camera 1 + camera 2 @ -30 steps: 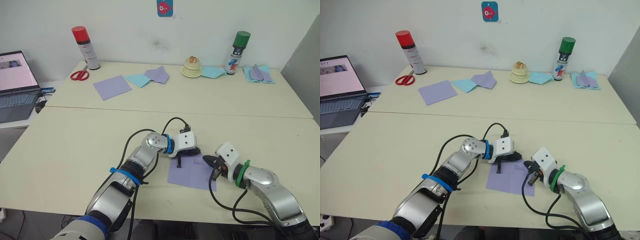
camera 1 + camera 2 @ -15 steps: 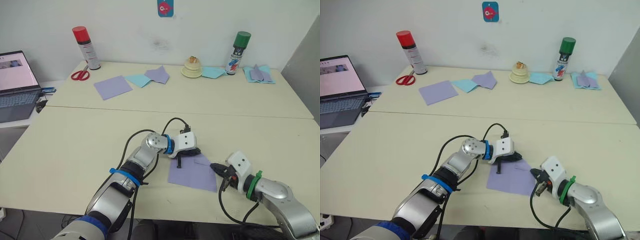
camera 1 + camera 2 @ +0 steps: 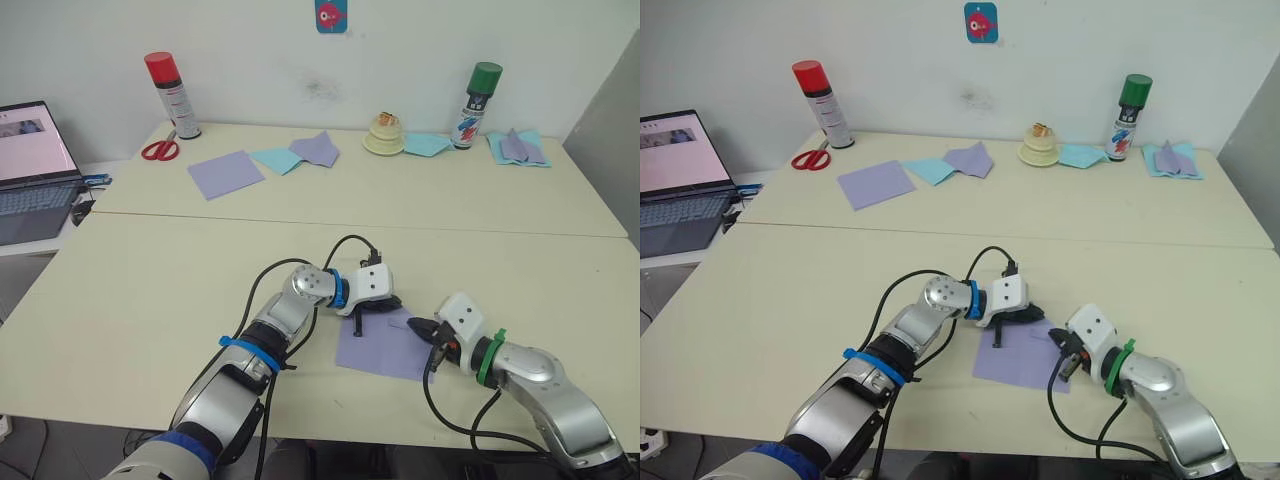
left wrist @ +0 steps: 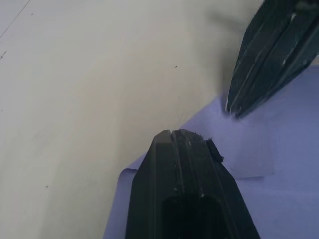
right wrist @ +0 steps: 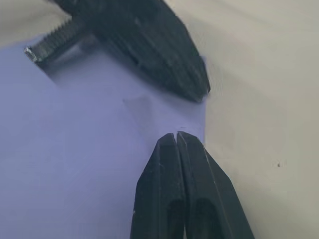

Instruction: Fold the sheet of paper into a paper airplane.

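Observation:
The sheet of paper lies flat near the front edge of the near table, a lavender rectangle with a small folded flap at its far corner. My left gripper is shut, its tips resting on the sheet's far edge. My right gripper is also shut, and its tips touch the sheet's right edge, close beside the left gripper. In the right wrist view my own shut fingertips lie on the lavender paper, with the left gripper's fingers just beyond them.
On the far table stand a red-capped spray can, scissors, a smaller lavender sheet, light-blue and lavender folded pieces, a cream object, a green-capped can and more folded pieces. A laptop sits at the left.
My right gripper drew back to the right, off the sheet, and has now come back to its right edge. The left gripper and the sheet have stayed put.

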`<state>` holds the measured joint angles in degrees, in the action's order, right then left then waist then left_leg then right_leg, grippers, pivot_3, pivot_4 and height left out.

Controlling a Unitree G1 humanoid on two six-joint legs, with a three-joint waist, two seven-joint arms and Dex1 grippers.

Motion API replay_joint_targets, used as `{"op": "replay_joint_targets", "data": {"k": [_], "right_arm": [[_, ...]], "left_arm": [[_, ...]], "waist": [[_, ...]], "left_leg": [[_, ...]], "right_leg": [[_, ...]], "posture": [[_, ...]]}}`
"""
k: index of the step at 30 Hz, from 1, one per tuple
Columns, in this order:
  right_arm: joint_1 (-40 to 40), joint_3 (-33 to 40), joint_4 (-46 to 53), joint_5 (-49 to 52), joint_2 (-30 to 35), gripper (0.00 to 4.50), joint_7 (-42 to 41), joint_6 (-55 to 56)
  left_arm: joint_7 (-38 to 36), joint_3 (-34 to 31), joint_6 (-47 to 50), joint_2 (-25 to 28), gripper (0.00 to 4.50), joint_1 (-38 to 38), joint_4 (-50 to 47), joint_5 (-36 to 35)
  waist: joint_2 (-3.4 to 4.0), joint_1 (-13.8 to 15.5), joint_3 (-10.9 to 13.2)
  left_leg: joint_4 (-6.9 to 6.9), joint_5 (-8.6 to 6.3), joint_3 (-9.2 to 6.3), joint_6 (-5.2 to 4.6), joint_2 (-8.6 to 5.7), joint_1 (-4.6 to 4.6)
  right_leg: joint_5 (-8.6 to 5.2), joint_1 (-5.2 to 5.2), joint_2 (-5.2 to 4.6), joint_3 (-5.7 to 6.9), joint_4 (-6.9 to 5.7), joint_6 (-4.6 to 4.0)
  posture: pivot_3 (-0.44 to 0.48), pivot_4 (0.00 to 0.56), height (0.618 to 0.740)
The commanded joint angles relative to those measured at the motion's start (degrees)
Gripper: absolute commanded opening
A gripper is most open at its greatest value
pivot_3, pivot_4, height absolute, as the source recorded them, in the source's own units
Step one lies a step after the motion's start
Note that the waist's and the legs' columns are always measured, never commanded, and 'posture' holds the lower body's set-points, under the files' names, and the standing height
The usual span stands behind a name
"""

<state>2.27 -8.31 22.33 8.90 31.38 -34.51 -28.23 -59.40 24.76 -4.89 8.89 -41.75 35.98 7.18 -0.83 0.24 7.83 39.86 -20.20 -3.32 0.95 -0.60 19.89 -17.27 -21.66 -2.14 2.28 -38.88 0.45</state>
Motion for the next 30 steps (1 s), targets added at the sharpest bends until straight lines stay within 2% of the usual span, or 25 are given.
{"op": "replay_joint_targets", "data": {"k": [1,8,16,30], "right_arm": [[0.04,-1.7,-1.05,-2.3,1.01,0.06,0.34,-1.33],[0.08,-3.64,-1.84,-3.87,2.08,0.06,-0.05,-2.49],[-0.52,-5.23,-1.88,-4.6,1.79,0.06,-0.4,-3.28],[-1.71,-6.18,-2.7,-5.29,2.0,0.06,-0.06,-4.25]], "left_arm": [[-0.84,1.8,2.9,-0.22,0.0,1.25,-2.84,1.06],[-0.37,3.12,8.06,-1.93,0.0,2.07,-9.46,0.55],[5.16,4.0,5.06,-2.31,0.0,1.17,-0.37,4.05],[9.83,-0.29,1.16,1.43,0.0,-2.45,9.58,2.85]], "waist": [[0.0,-0.02,0.0],[0.0,-0.02,0.0],[-0.04,-0.14,-0.03],[-0.08,-0.38,-0.07]], "left_leg": [[0.0,0.0,0.0,0.0,0.0,0.0],[0.01,0.0,-0.01,0.0,0.0,0.0],[0.02,0.0,-0.01,0.0,0.01,-0.06],[0.0,0.0,-0.03,-0.01,0.05,-0.16]], "right_leg": [[0.0,0.0,0.0,0.0,-0.01,0.0],[0.0,0.0,0.0,0.0,-0.01,0.0],[0.0,0.06,0.0,0.0,-0.02,0.0],[0.0,0.13,0.05,0.02,-0.05,0.0]], "posture": [[0.0,0.15,0.717],[0.0,0.15,0.717],[0.0,0.15,0.717],[0.0,0.15,0.717]]}}
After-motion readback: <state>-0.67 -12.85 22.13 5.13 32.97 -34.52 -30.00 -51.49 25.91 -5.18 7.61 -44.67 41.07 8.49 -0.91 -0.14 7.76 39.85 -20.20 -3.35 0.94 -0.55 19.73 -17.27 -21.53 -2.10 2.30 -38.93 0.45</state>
